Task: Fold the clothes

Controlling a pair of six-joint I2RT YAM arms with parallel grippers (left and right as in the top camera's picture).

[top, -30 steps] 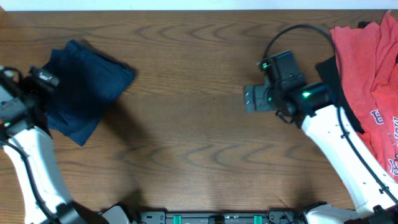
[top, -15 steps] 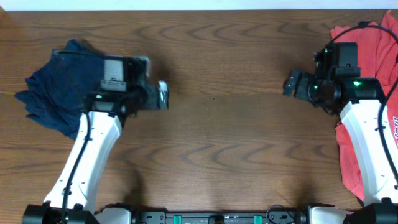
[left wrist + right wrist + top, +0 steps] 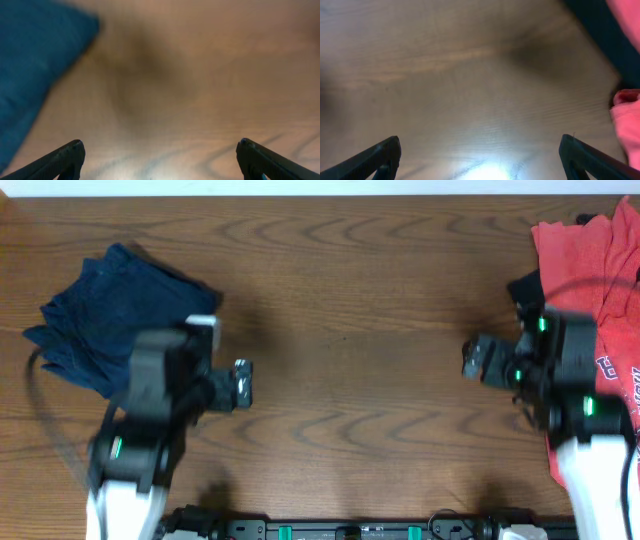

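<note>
Folded dark navy shorts [image 3: 105, 325] lie at the table's left; they also show as a blue patch in the left wrist view [image 3: 35, 65]. A pile of coral-red T-shirts [image 3: 590, 270] with a black garment [image 3: 527, 290] lies at the far right; in the right wrist view the red fabric [image 3: 626, 125] and the dark garment [image 3: 605, 35] fill the right edge. My left gripper [image 3: 240, 385] [image 3: 160, 160] is open and empty over bare wood, right of the shorts. My right gripper [image 3: 478, 360] [image 3: 480, 160] is open and empty over bare wood, left of the pile.
The brown wooden table [image 3: 340, 310] spans the view. Its far edge runs along the top of the overhead view. The arm bases stand at the near edge.
Both arms have drawn back toward the near edge. The left arm left the shorts lying at the left. The right gripper has moved slightly down beside the red pile.
</note>
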